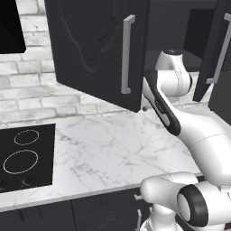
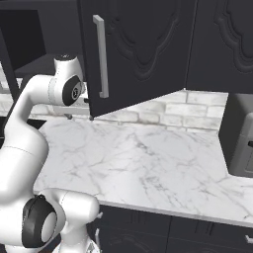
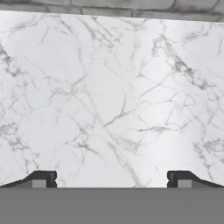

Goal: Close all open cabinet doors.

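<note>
At the lower left of the left base view a black glass cooktop [image 1: 25, 155] with two white ring burners sits flush in the white grey-veined marble worktop [image 1: 108, 153], with a pale grey brick wall [image 1: 27, 90] behind it. Across the upper middle of that view a tall matte black cabinet door with a carved raised panel and a long silver bar handle [image 1: 97, 49] stands swung out over the worktop, its lower corner hanging in front of the white arm's wrist. At the upper right edge a second matte black door with a silver bar handle [image 1: 216, 49] also stands ajar, and the dark cabinet interior shows between the two. In the right base view the swung-out door [image 2: 138, 49] fills the upper middle, its handle toward the left near the arm's wrist; right of it, in the upper right, a closed black carved cabinet front [image 2: 222, 44] lies flat, and a grey appliance [image 2: 239, 143] stands at the right edge. In the hand view the tool [image 3: 112, 179] looks down on bare marble, its two dark fingertips [image 3: 41, 178] spread wide at the bottom corners, holding nothing.
</note>
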